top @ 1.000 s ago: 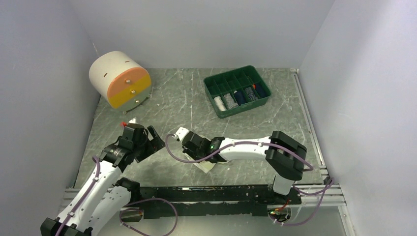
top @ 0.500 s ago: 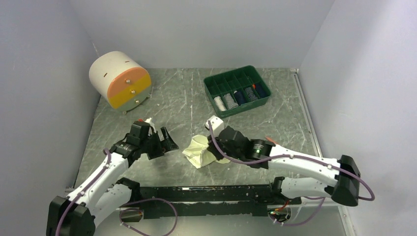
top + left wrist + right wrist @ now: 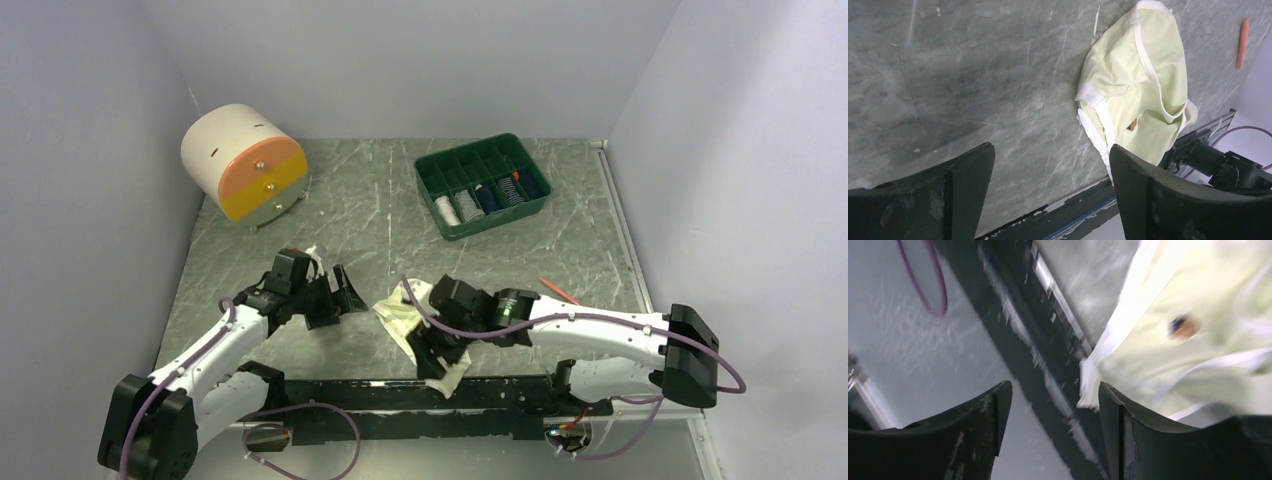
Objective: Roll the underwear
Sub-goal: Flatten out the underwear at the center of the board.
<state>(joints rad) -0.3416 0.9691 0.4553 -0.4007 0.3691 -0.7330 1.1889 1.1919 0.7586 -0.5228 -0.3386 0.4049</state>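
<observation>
We see one piece of underwear (image 3: pixel 398 312), cream with white elastic trim, lying loosely spread on the grey marbled table (image 3: pixel 380 210) close to the near edge, just right of the middle. From above, its long axis runs on a diagonal from far-left to near-right. The far-left end rests on the table, and the near-right end reaches onto the black rail (image 3: pixel 330 385) along the table's near edge. In the left wrist view the cloth (image 3: pixel 1133 85) is rumpled rather than flat, with a small brown mark (image 3: pixel 1132 125) near its middle.

The right gripper (image 3: pixel 432 350) hangs over the near half of the garment and hides part of it. In its own blurred view its fingers (image 3: pixel 1128 430) stand apart, and nothing is clamped between them. The cloth (image 3: pixel 1198 360) lies beyond the tips.

The left gripper (image 3: pixel 338 298) sits to the left of the garment, apart from it, its jaws spread wide and empty.

Right of the cloth lies a thin orange stick (image 3: pixel 558 290). At the far side stand a green compartment tray (image 3: pixel 482 185) holding spools and, to its left, a white drum-shaped drawer unit (image 3: pixel 243 163) with orange and yellow fronts.
</observation>
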